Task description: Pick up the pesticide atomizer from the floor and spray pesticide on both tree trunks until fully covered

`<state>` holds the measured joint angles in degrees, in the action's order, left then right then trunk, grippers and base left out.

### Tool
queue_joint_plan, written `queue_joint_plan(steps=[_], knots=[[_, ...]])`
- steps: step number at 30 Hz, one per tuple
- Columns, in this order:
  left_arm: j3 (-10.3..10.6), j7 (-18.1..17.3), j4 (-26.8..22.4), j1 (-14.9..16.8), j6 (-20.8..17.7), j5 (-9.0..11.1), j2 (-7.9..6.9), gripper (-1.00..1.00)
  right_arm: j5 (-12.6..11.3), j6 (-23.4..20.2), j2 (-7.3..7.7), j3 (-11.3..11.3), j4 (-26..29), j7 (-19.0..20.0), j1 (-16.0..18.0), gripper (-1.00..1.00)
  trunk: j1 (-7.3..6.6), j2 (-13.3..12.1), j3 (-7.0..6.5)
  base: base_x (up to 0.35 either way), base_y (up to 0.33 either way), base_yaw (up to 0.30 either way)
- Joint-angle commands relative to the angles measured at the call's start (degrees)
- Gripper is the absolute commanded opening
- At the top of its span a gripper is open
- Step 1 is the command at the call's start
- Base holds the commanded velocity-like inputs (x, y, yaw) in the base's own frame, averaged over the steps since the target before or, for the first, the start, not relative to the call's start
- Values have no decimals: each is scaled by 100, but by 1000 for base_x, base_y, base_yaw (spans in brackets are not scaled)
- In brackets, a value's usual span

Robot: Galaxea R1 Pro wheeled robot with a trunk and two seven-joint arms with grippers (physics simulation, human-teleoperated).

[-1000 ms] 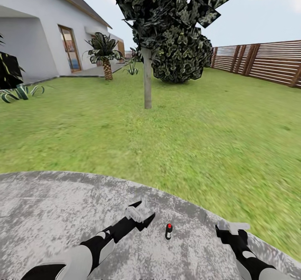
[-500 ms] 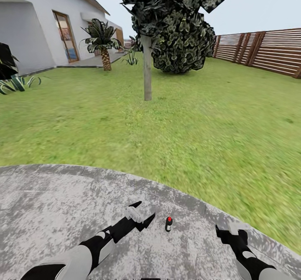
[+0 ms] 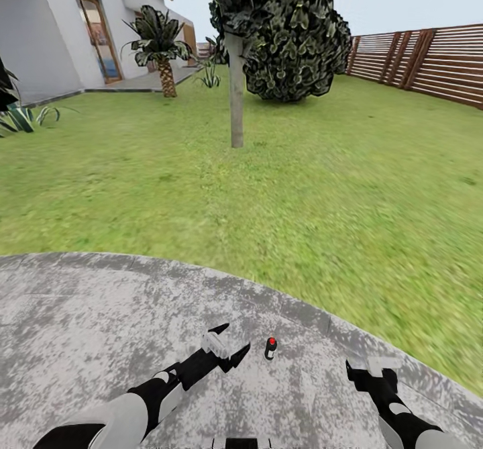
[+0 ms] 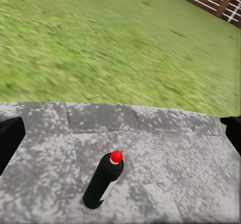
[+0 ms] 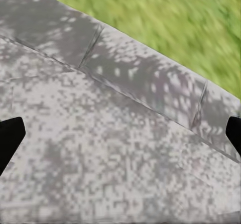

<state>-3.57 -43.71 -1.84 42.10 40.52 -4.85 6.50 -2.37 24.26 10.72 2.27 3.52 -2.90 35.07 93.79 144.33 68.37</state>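
The pesticide atomizer (image 3: 270,348) stands upright on the grey stone paving (image 3: 80,328), close to the paving's curved edge where the grass (image 3: 322,187) starts. It looks like a small dark bottle with a red dot on top and a pale patch on its side (image 4: 103,181). The left gripper (image 3: 228,347) is just beside the atomizer and not touching it. Its two fingers are spread apart and hold nothing. The right gripper (image 3: 373,368) is on the other side of the atomizer, a bit farther off. Its fingers are also spread wide with nothing between them. Far past the atomizer, across the grass, stands a tree trunk (image 3: 236,93) with dark leaves above. A brown fence (image 3: 429,60) runs behind the grass.
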Motion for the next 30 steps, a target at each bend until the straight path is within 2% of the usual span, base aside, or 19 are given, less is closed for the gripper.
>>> queue_joint_plan(steps=[1, 24, 30], knots=[[-5, -9, 0, 0, 0, 1, 0, 100, 0, 0, 0, 1, 0, 0, 0, 100, 2, 2, 23, 0, 0, 0], [-5, -32, 0, 0, 0, 1, 0, 100, -26, 9, -9, -8, -1, -3, 0, 100, 62, 33, 532, 0, 0, 0], [-9, -29, 0, 0, 2, 1, -4, 100, -26, 9, -7, -10, -1, -3, 0, 100, 62, 33, 532, 0, 0, 0]])
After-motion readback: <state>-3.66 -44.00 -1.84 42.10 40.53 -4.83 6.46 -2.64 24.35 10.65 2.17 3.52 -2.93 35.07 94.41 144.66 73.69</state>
